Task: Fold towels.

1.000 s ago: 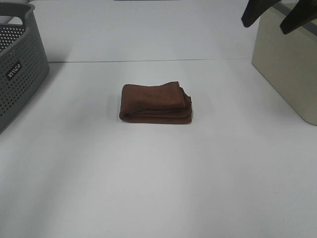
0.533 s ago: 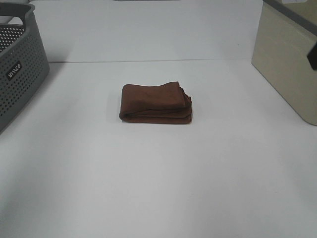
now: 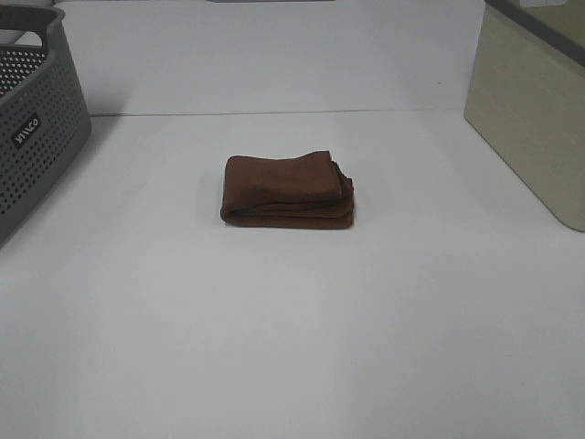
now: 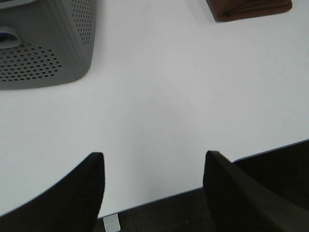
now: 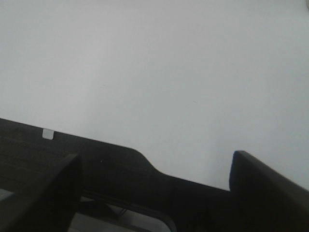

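Note:
A dark reddish-brown towel [image 3: 288,190] lies folded into a thick stack at the middle of the white table [image 3: 274,329]. Its edge also shows in the left wrist view as the towel [image 4: 248,8], far from my left gripper [image 4: 153,166]. That gripper hangs open over the table's near edge, nothing between its fingers [image 4: 91,179]. My right gripper [image 5: 154,166] is open too, over bare table beside its edge, holding nothing. Neither gripper appears in the exterior high view.
A grey perforated basket [image 3: 32,119] stands at the left edge, also seen as the basket [image 4: 46,43] in the left wrist view. A beige bin [image 3: 535,119] stands at the right. The table's front edge and dark floor lie under both grippers.
The right gripper, seen above the beige bin a second ago, has left the exterior high view to the right. The towel has not moved.

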`<state>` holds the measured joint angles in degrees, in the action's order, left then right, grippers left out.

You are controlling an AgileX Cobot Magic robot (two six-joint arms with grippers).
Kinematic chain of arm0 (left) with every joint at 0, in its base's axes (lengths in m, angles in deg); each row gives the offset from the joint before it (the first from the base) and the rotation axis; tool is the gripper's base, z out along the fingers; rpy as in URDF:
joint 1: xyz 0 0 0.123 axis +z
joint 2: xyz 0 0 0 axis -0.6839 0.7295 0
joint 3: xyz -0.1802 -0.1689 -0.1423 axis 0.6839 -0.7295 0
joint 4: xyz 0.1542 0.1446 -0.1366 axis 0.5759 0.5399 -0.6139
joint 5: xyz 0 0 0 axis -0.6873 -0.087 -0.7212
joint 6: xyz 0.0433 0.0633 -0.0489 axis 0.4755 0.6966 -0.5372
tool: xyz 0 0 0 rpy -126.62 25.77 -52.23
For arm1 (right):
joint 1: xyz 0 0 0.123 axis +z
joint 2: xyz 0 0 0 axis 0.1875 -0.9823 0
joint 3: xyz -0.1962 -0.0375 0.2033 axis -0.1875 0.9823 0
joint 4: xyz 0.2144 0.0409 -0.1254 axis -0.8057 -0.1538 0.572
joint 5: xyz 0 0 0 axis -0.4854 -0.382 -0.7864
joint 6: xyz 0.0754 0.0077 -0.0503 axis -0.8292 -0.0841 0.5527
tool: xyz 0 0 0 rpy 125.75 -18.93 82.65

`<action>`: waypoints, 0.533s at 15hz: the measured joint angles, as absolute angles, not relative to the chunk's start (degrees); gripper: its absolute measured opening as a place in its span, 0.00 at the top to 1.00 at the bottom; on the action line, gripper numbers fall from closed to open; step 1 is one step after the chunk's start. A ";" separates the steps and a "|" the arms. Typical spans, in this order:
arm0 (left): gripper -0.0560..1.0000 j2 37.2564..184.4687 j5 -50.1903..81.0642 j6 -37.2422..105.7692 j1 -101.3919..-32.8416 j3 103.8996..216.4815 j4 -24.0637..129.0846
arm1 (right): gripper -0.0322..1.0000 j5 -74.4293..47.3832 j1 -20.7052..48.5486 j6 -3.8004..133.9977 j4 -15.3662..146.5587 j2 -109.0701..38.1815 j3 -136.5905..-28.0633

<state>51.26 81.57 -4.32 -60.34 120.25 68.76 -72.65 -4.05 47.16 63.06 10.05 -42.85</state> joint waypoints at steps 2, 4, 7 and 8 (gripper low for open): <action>0.40 44.90 81.63 -1.06 -60.34 117.16 68.82 | 0.21 -73.11 -4.05 47.16 65.70 19.67 -38.89; 0.40 41.40 79.39 1.58 -60.34 113.83 68.07 | 0.21 -72.83 -4.05 47.16 67.42 27.87 -36.20; 0.40 41.06 74.69 4.44 -60.34 110.97 65.61 | 0.21 -69.50 -4.05 47.28 67.70 34.74 -33.05; 0.40 41.00 72.34 5.99 -60.34 110.34 64.86 | 0.21 -68.07 -4.05 47.34 67.70 36.29 -32.19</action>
<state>41.00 72.34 5.99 -60.34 110.34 64.86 -68.07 -4.05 47.34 67.70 36.29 -32.19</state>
